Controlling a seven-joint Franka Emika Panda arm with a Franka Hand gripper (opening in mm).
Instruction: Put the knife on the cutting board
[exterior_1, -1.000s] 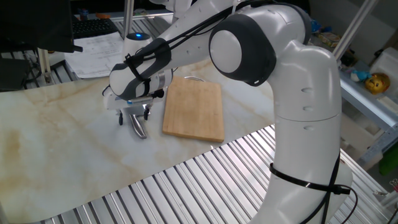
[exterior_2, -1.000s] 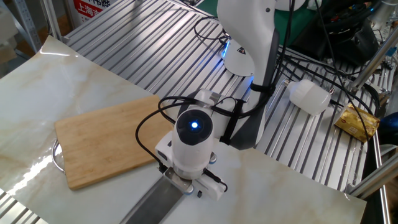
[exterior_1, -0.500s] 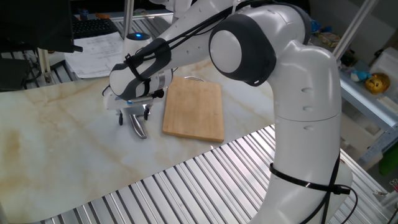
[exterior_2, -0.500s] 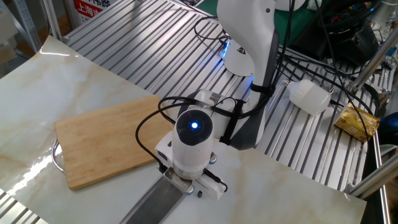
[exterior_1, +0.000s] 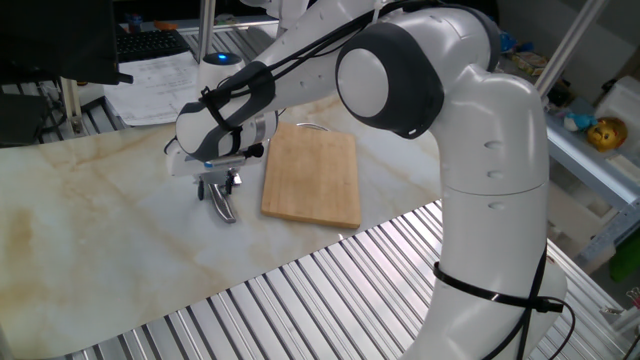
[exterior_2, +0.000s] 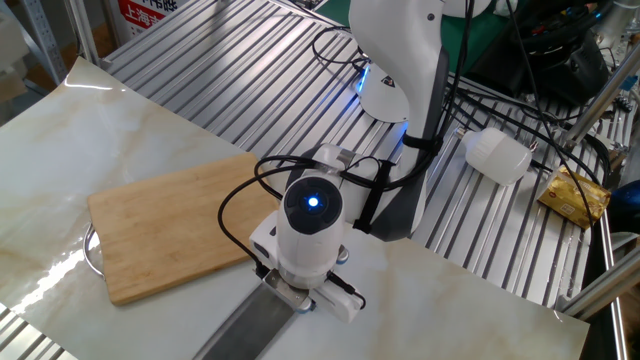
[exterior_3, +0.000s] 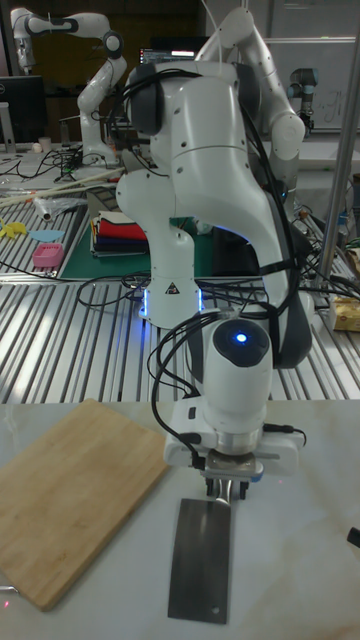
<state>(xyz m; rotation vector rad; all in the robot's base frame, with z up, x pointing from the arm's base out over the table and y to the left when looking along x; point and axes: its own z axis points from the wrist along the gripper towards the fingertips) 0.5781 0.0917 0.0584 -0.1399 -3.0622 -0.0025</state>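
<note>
In one fixed view, a white robot arm is seen reaching down over a marble-patterned table (exterior_1: 90, 230). Its gripper (exterior_1: 220, 184) is lowered onto the knife (exterior_1: 224, 204), whose metal blade lies on the table just beside the long edge of the cutting board (exterior_1: 313, 176). The fingers appear on either side of the handle.

In the other fixed view, the gripper (exterior_2: 300, 300) is seen from above, hidden mostly by the wrist with its blue light. The knife (exterior_2: 240, 330) extends from under it toward the bottom edge, off the cutting board (exterior_2: 170, 232).

In the tall fixed view, the gripper (exterior_3: 227, 487) is seen around the handle at the top of the knife (exterior_3: 200, 560). The blade lies flat on the table, to the right of the cutting board (exterior_3: 70, 495), apart from it.
</note>
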